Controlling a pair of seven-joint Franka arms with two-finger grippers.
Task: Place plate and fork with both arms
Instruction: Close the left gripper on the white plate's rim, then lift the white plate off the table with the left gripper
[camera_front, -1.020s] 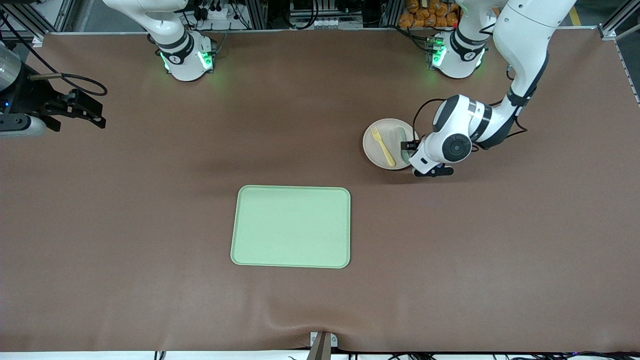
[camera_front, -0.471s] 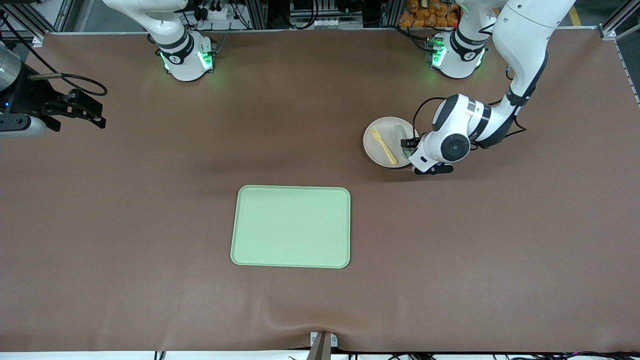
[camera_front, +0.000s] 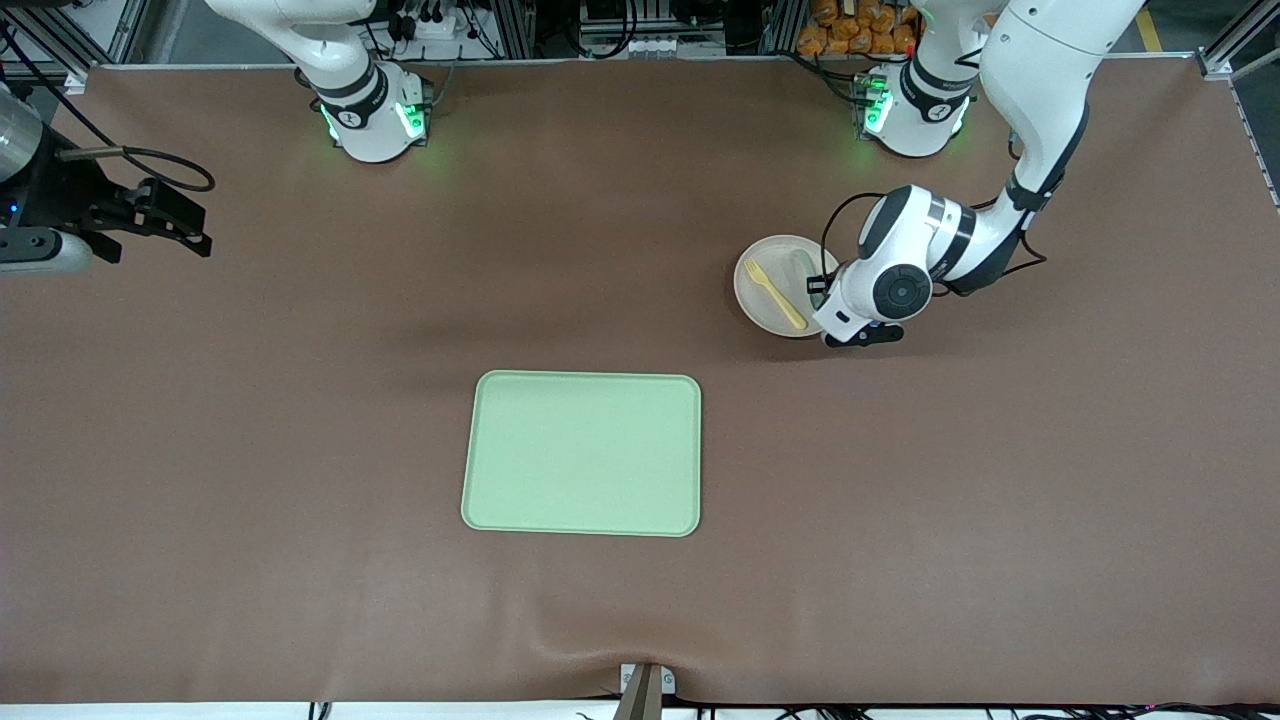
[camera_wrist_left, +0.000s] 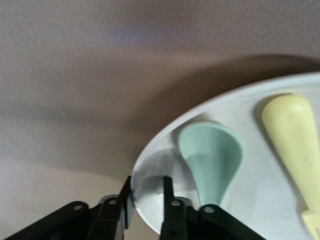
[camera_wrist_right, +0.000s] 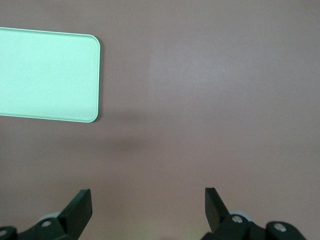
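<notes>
Fingers of the left gripper (camera_wrist_left: 145, 200) were closing on the rim of the round pale beige-pink plastic plate (camera_front: 770, 295), which carried the small yellow plastic fork (camera_front: 775, 293), well apart from the rectangular light-green tray (camera_front: 582, 453), while the right gripper (camera_wrist_right: 149, 202) waited open.

White jointed arms (camera_front: 1040, 60), black joint bands, black cables, green-lit bases (camera_front: 375, 115).
</notes>
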